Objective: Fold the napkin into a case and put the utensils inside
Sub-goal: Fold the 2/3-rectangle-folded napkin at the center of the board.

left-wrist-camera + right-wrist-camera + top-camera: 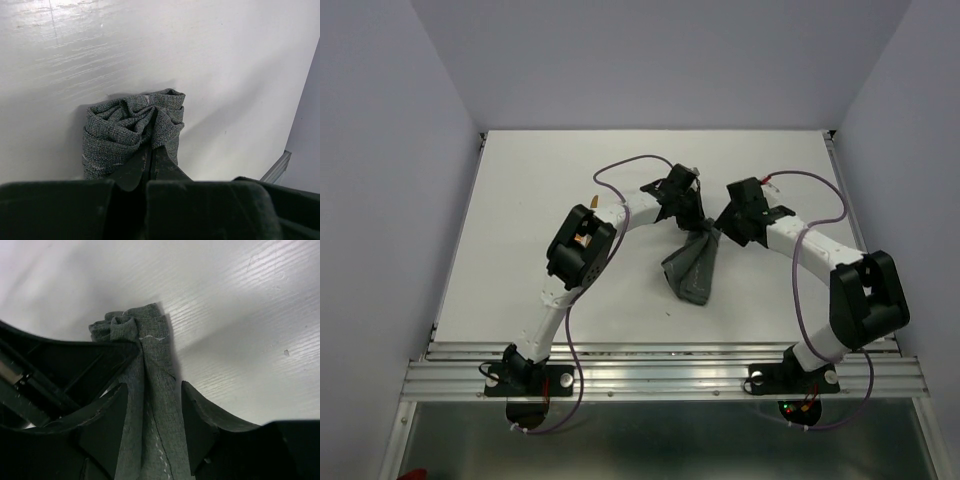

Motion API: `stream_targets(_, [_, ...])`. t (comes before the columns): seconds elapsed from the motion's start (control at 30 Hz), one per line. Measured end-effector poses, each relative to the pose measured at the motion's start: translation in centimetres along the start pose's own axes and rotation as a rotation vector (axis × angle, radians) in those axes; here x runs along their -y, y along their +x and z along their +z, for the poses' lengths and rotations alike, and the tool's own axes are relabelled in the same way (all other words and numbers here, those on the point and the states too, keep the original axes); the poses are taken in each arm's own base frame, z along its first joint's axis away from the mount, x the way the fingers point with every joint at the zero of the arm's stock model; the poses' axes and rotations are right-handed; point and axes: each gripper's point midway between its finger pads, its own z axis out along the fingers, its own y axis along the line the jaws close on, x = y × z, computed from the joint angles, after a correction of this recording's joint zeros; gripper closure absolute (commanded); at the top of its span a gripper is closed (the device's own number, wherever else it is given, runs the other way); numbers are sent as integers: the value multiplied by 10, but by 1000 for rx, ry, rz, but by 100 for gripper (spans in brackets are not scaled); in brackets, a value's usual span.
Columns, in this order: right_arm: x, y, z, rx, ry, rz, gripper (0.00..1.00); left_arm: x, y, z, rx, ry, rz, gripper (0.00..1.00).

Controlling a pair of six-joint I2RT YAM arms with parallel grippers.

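Note:
The dark grey napkin (692, 268) is bunched into a crumpled bundle, its upper end lifted and its lower end on the table. My left gripper (694, 212) is shut on the bunched cloth; the left wrist view shows its jaws (151, 150) pinched together on the napkin (120, 131). My right gripper (723, 229) is close beside it on the right. In the right wrist view its jaws (153, 392) stand apart around a hanging fold of the napkin (152, 347). A small orange-brown tip (592, 203), perhaps a utensil, peeks out behind the left arm. No case shape shows.
The white table (520, 200) is enclosed by pale walls at left, right and back. A metal rail (660, 375) runs along the near edge by the arm bases. Purple cables loop over both arms.

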Motion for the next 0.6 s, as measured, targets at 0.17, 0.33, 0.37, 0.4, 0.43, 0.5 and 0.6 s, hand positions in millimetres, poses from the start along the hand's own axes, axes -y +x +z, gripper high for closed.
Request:
stream_targets(0.17, [2,11,-21,-19,-108,-47,14,0,-2,1,12,2,3,100])
stream_targets(0.33, [11,37,-31,-88,-193,-80,0,0,-3,1,16,1,4,100])
stream_targets(0.37, [11,42,-31,-102,-208,-85,0,0,-3,1,16,1,4,100])
stream_targets(0.4, [10,44,-30,-113,-218,-87,0,0,-3,1,16,1,4,100])
stream_targets(0.43, [8,47,-30,-125,-231,-91,0,0,-3,1,16,1,4,100])
stream_targets(0.5, [3,51,-28,-146,-256,-95,0,0,-3,1,16,1,4,100])
stream_targets(0.6, [-4,57,-25,-171,-288,-98,0,0,-3,1,16,1,4,100])
